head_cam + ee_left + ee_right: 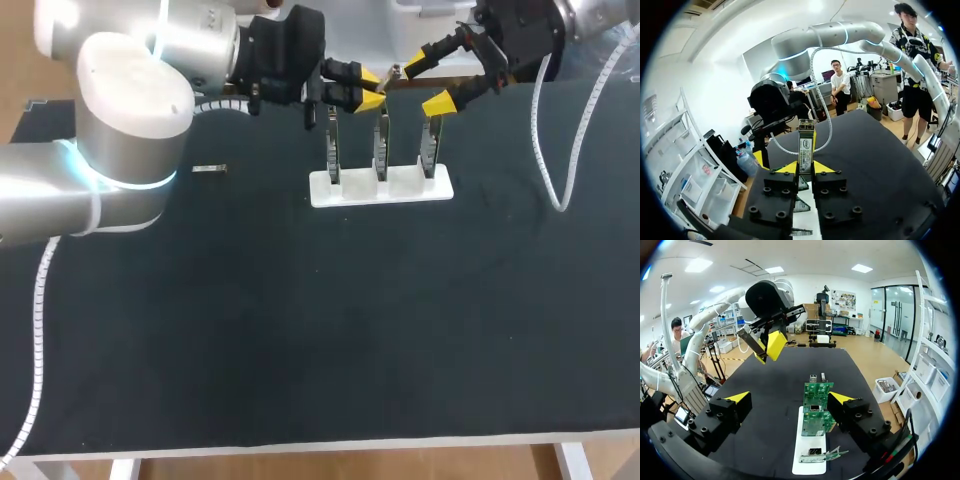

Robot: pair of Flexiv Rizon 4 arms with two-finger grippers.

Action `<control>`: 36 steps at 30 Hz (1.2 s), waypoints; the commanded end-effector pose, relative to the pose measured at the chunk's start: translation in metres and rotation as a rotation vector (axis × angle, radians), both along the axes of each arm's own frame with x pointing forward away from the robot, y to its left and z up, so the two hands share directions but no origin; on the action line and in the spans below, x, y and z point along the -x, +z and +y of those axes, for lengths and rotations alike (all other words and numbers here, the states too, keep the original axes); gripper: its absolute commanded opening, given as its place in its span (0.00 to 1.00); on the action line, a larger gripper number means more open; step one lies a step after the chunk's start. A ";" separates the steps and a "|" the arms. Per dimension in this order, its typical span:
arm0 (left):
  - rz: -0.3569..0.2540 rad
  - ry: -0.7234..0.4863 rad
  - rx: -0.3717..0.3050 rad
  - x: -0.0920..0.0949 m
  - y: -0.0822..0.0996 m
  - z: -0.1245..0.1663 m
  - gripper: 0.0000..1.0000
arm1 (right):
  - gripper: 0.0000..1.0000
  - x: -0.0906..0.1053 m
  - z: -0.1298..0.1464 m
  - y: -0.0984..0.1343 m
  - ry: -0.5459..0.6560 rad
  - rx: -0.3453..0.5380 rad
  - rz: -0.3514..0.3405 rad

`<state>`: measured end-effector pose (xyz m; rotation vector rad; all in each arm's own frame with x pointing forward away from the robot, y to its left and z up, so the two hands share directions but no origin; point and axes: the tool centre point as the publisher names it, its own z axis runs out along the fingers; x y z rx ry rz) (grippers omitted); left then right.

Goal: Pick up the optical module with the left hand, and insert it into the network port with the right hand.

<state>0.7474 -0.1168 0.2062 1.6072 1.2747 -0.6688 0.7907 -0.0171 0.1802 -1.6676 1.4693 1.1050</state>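
My left tool (805, 167) pinches the optical module (805, 145); my right tool (789, 398) is wide. A bumpy swap could drop it.

Only "intel" can be read for certain; the optical module (805, 134) carries a white label (805, 150) with a small blue mark and fine print (too small to make out); the green circuit boards (816, 399) show no legible lettering.

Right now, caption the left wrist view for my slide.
Left gripper shut on the optical module, over the black table.
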 end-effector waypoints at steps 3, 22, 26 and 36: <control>0.056 -0.083 0.068 0.001 -0.016 -0.009 0.00 | 1.00 0.001 0.000 0.001 -0.002 0.001 -0.001; 0.115 -0.200 0.109 -0.018 0.004 0.001 0.00 | 1.00 0.001 0.000 0.001 -0.002 0.001 -0.001; 0.126 -0.208 0.113 -0.024 0.005 -0.007 0.00 | 1.00 0.001 0.000 0.001 -0.002 0.001 -0.001; 0.145 -0.142 0.092 -0.009 0.007 -0.032 0.00 | 1.00 0.001 0.000 0.001 -0.002 0.001 -0.001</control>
